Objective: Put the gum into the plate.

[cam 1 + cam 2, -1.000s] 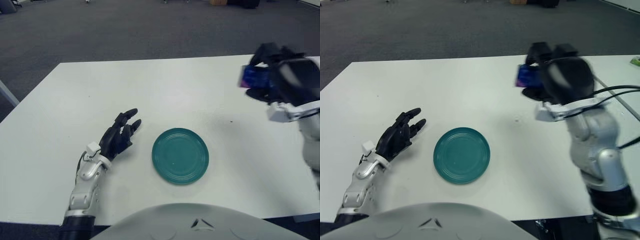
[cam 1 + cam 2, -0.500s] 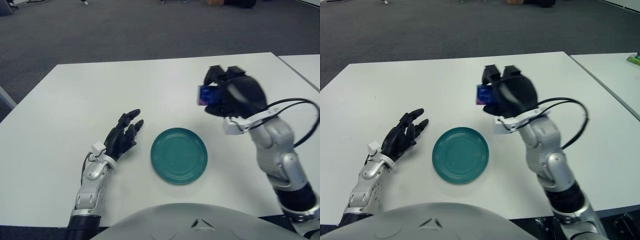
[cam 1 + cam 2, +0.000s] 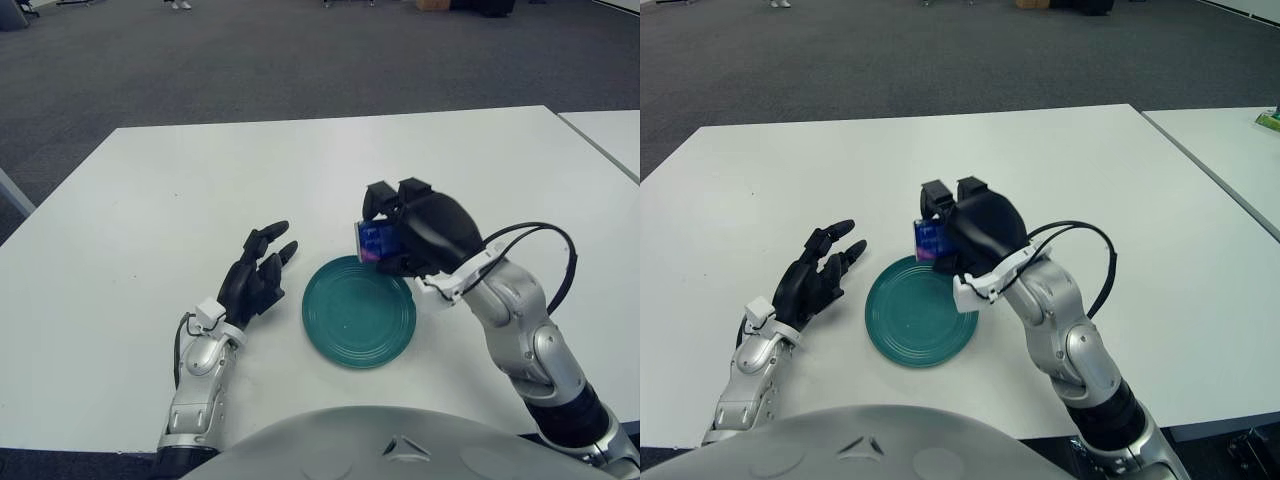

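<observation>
I have the right hand [image 3: 420, 235] raised over the white table [image 3: 150, 200], its dark fingers [image 3: 382, 200] curled around the gum [image 3: 372, 243], a small blue and purple pack. The pack pokes out on the left side of the fist, pinched between the fingers above it and the thumb below. It hangs in the air, clear of the tabletop.

Just below and slightly to the left of those fingertips lies the teal plate [image 3: 345, 330], flat on the table and with nothing in it. From my view the gum overlaps the plate's far rim, on the right part of that rim; I cannot tell exactly how high above it the pack sits. The right forearm runs back toward me and to the right, with a black cable [image 3: 545, 240] looping off the wrist.

My left hand [image 3: 255, 280] hovers above the table to the left of the plate, palm facing right, fingers [image 3: 270, 235] spread and relaxed, gripping nothing. Its fingertips point away from me and toward the right, close beside the plate's left edge without touching it.
</observation>
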Motion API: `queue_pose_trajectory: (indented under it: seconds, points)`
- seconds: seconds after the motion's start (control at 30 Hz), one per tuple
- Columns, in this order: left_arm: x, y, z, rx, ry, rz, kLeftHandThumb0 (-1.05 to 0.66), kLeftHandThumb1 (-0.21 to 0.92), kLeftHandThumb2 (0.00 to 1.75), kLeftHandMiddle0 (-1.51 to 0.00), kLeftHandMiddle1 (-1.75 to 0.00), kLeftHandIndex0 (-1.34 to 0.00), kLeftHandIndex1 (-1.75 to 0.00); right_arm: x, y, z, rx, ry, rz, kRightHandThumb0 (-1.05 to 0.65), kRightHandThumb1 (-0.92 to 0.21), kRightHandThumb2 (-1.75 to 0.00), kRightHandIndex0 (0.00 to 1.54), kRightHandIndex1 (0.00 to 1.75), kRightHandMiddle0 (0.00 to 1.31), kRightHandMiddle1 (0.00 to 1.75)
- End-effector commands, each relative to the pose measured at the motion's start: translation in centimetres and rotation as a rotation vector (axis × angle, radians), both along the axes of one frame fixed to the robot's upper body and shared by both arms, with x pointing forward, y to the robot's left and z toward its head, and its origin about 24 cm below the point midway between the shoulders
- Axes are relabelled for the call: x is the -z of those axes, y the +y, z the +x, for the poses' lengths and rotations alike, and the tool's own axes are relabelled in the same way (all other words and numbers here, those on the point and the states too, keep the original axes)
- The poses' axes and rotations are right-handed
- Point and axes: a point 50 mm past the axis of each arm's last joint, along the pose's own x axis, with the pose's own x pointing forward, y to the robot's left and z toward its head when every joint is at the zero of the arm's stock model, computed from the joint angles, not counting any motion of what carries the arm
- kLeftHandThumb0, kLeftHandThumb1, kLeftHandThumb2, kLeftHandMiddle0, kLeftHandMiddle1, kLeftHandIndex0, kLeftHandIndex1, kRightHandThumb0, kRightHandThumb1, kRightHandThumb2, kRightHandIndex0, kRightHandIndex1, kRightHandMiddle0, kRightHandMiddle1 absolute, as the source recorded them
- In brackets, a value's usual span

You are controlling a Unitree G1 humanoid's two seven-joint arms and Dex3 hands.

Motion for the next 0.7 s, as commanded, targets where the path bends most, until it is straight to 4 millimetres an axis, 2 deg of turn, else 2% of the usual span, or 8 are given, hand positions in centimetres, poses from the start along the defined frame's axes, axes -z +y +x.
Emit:
queue_pose_trajectory:
  seconds: [0.0,0.2,0.3,0.43,0.57,0.6,0.63,0.67]
  points:
    - [-0.2,-0.4,0.0,-0.005,-0.018,0.009,-0.72,0.92,0.81,-0.58,-0.09,-0.05,-0.89,0.7,0.1,-0.5,-0.026,0.040,-0.023,-0.39,-0.65,-0.88,0.60,1.75,0.37,1.75]
    - [-0.1,-0.8,-0.2,-0.006,-0.017,0.009,-0.72,0.92,0.81,-0.58,-0.09,-0.05,-0.89,1.4,-0.3,-1.0,-0.026,0.112,-0.061,-0.39,-0.69,-0.84,0.59,1.75,0.34,1.75]
    - [0.0,-1.1,-0.2,-0.005,-0.017,0.009,-0.72,0.92,0.81,-0.58,-0.09,-0.05,-0.89,3.7,-0.5,-1.2,-0.043,0.139,-0.096,-0.39,-0.69,-0.83,0.59,1.75,0.34,1.75]
    - [0.0,-1.4,-0.3,-0.005,-0.018,0.009,-0.72,0.92,0.81,-0.58,-0.09,-0.05,-0.89,4.7,-0.9,-1.9,-0.049,0.130,-0.106,-0.39,-0.69,-0.83,0.58,1.75,0.34,1.75]
    - [0.5,-0.9,-0.1,-0.049,0.014,0.033,-0.71,0.92,0.81,-0.58,-0.08,-0.04,-0.88,4.9,-1.3,-2.2,-0.045,0.129,-0.119,-0.37,-0.83,-0.64,0.50,1.75,0.26,1.75]
    - [0.9,-0.6,0.0,-0.076,0.035,0.048,-0.72,0.92,0.81,-0.50,-0.05,-0.03,-0.80,4.9,-1.5,-2.3,-0.046,0.130,-0.128,-0.50,-0.86,-0.65,0.40,1.50,0.17,1.58]
    - [1.8,-0.1,0.2,-0.093,0.059,0.050,-0.72,0.92,0.80,-0.47,-0.04,-0.02,-0.76,5.0,-1.5,-2.3,-0.050,0.133,-0.143,-0.55,-0.87,-0.65,0.37,1.40,0.13,1.52]
    - [2.4,0.2,0.3,-0.102,0.074,0.049,-0.74,0.92,0.81,-0.41,-0.03,-0.01,-0.71,5.0,-1.6,-2.4,-0.053,0.136,-0.153,-0.66,-0.89,-0.67,0.32,1.04,0.08,1.25]
